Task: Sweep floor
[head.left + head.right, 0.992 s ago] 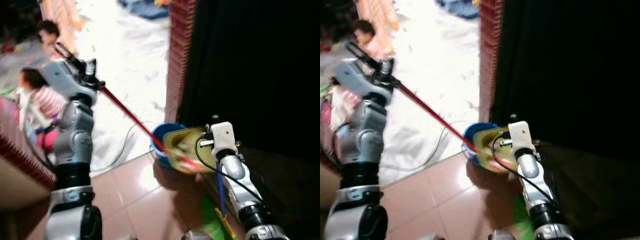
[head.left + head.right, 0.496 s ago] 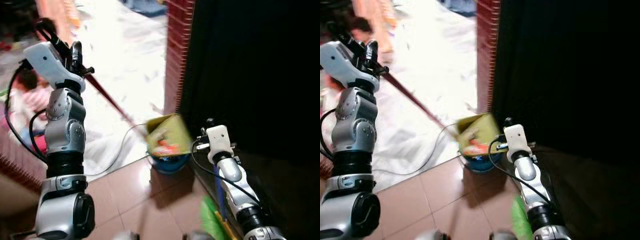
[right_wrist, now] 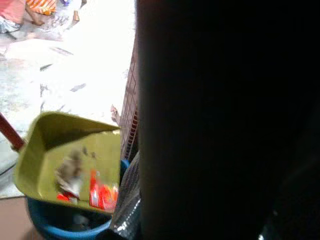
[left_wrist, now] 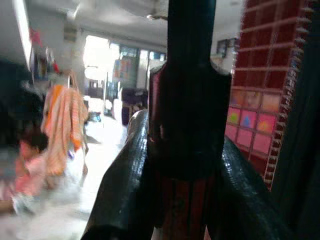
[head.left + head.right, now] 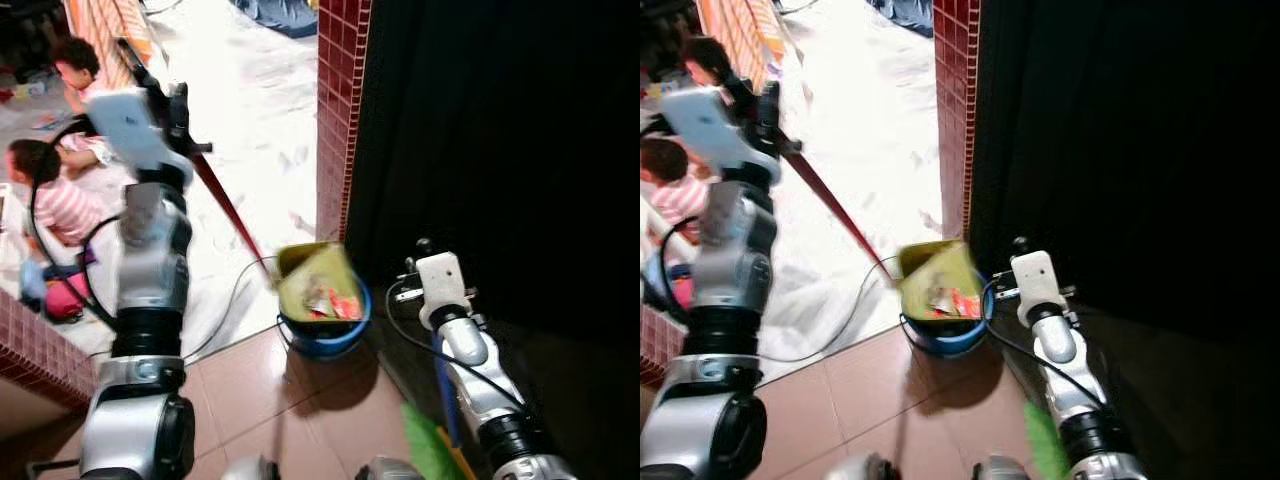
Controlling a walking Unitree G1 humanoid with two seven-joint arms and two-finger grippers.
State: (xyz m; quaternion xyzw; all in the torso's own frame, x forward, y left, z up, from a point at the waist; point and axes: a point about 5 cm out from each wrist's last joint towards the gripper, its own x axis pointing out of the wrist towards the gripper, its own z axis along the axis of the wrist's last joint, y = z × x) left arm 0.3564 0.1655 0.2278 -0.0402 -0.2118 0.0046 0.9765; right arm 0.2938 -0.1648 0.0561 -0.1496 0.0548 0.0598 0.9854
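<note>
Left eye view, left gripper [image 5: 170, 105] clamped on red handle [image 5: 225, 205], yellow dustpan [image 5: 318, 283] tilted over blue bucket [image 5: 330, 335] at 6 o'clock, right gripper jaws' state untellable.

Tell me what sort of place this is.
Probably a lived-in home: terracotta floor tiles, a red-tiled pillar, and children sitting on the floor near the blue bin.

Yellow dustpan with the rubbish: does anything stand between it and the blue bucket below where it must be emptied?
Nothing visible does. The yellow dustpan, held by its red handle in the left gripper, hangs tilted directly over the open blue bucket, with red wrappers at its lower edge. A cable lies on the floor beside the bucket, not over its mouth.
</note>
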